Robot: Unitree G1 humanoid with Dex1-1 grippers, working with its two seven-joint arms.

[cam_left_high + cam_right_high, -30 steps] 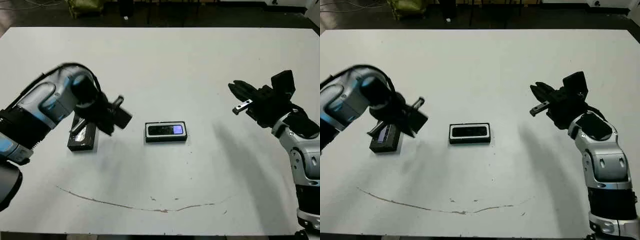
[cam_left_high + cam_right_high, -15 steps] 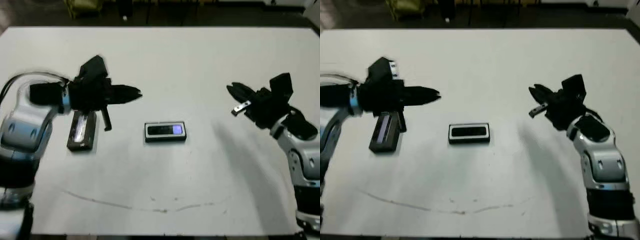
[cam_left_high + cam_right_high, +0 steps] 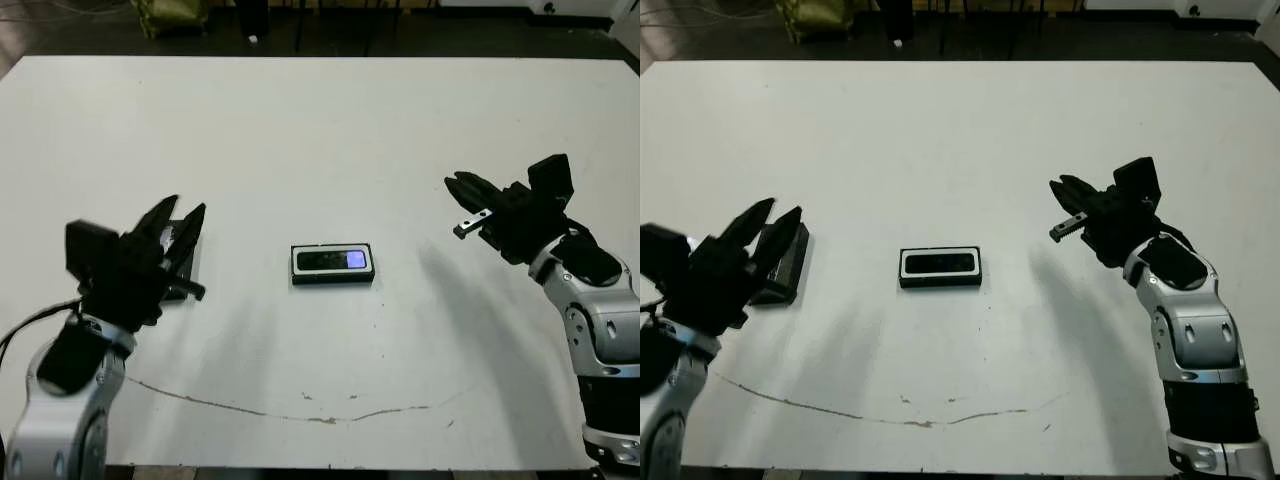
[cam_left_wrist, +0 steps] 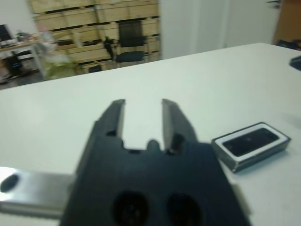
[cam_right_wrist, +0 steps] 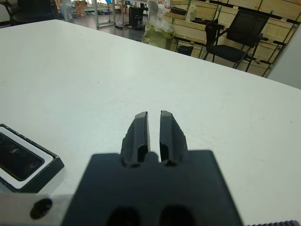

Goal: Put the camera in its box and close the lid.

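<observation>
1. Camera (image 3: 333, 261): it lies inside the box (image 3: 333, 277), at the centre of the head view, its bluish patch facing up. I judge the first half of the task done.

2. Lid (image 3: 783, 264): it lies flat on the table (image 3: 320, 120) at centre left of the head view, well apart from the box, partly hidden behind my left pincer. The box stands uncovered.

3. My left pincer (image 3: 180, 224): it hangs over the near end of the lid, fingers spread with a clear gap between them, holding nothing. In the left wrist view the two fingers (image 4: 114, 117) stand apart over bare table, the box showing off to one side.

4. My right pincer (image 3: 462, 185): at centre right of the head view, raised above the table and well apart from the box. In the right wrist view its fingers (image 5: 140, 129) show only a narrow slit between them; nothing is held.

5. Step in hand, as I judge it: fetching the lid.

6. Next move calls for: lowering the left pincer across the lid's narrow width, closing on its edges, carrying it toward the centre, aligning its long side with the box and setting it down squarely.
</observation>
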